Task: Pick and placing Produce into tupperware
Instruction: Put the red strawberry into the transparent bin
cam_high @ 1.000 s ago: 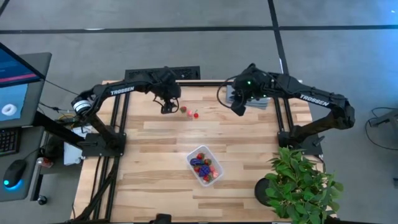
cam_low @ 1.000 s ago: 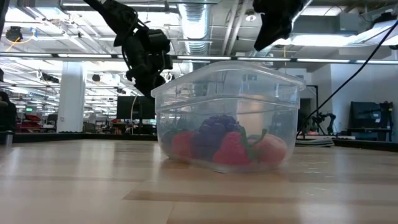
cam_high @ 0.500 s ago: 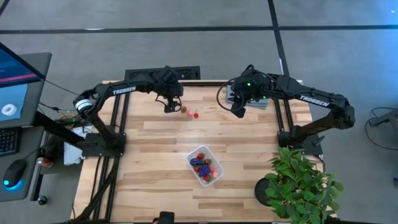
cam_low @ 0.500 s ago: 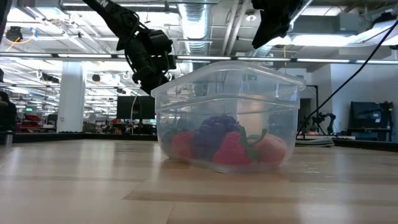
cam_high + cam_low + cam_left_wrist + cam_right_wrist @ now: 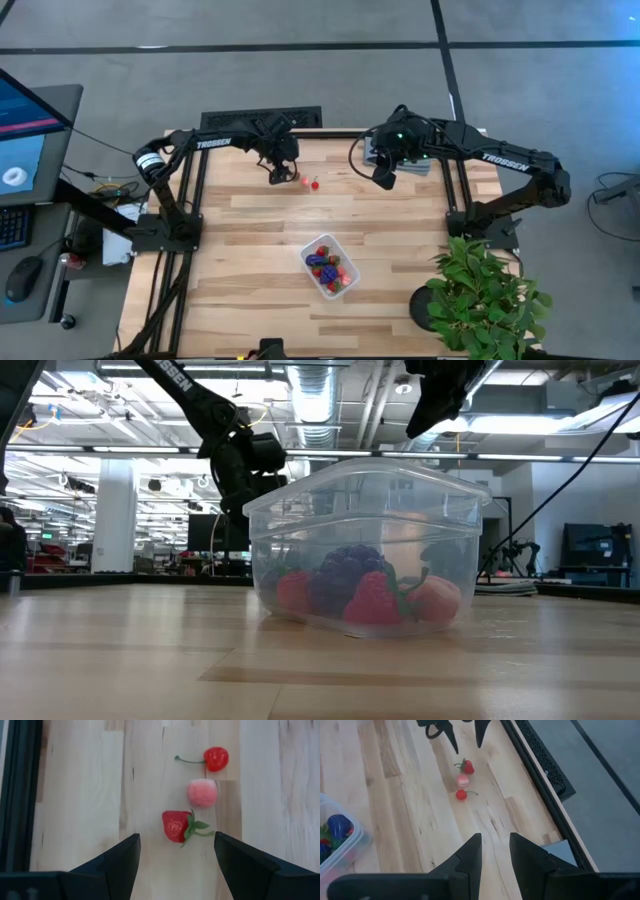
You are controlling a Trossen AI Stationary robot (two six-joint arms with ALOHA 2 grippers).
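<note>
The left gripper [image 5: 176, 855] hangs over the far part of the wooden table [image 5: 250, 230], with its two fingers [image 5: 120, 862] spread wide and nothing between them. Just in front of the fingers lies a red strawberry [image 5: 176, 826] with green leaves. Beyond it lies a pink round fruit [image 5: 202, 793], and then a red cherry [image 5: 216, 759] with a thin stem, all three in one short row and close to each other.

The right gripper [image 5: 494, 851] is above the far right part of the table, with a narrow gap between its fingers, empty.

The clear tupperware [image 5: 330, 265] stands near the middle front of the table, well apart from the three loose fruits. Inside it are red strawberries [image 5: 372, 600] and a dark purple berry [image 5: 345, 568].
</note>
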